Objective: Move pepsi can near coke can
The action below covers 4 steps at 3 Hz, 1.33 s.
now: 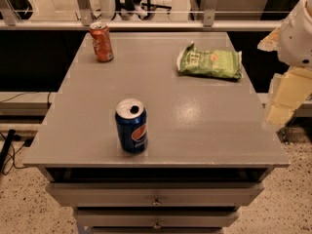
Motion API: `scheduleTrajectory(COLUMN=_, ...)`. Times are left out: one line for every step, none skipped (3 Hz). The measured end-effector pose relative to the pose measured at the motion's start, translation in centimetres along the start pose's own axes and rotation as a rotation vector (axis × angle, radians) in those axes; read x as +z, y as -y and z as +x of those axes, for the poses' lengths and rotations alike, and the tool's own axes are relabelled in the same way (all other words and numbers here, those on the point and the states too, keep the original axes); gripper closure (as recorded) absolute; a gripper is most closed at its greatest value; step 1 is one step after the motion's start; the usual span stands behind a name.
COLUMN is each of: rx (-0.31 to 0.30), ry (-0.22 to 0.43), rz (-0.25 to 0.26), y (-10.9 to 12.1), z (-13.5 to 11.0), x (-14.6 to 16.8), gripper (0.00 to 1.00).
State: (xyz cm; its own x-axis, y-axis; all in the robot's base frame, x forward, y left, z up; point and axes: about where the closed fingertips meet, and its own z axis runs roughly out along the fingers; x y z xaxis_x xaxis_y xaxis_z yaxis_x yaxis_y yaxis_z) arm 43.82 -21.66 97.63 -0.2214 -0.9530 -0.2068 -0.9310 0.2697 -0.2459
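Grey table (204,130) with drawers (156,195) below fills view. White arm (300,33) at right edge, beyond table's right side. Pale gripper (282,101) hangs below it, off tabletop, well apart from both cans. It stands wide open; holds neither can. Green chip bag (210,61) lies flat at far right, off to side of line between cans. Pepsi can (131,126): dark blue, round red-white-blue logo, silver top, upright near front edge, left of centre. Coke can (101,42): orange-red, pale markings, upright at far left corner, well apart from pepsi can.
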Motion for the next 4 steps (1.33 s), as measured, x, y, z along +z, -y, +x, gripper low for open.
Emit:
scheduleTrajectory(rx=0.0, ry=0.0, rz=0.0, y=0.0, z=0.0, x=0.0, gripper=0.0)
scheduleTrajectory(rx=-0.005, ry=0.091, rz=-0.031, y=1.6, z=-0.3, x=0.9, gripper=0.0)
scheduleTrajectory(rx=-0.029, ry=0.341, rz=-0.157, y=0.5, z=-4.9, x=5.4, gripper=0.0)
scheduleTrajectory(rx=-0.046, ry=0.521, rz=-0.283, y=-2.1, z=-8.9, x=8.1, gripper=0.0)
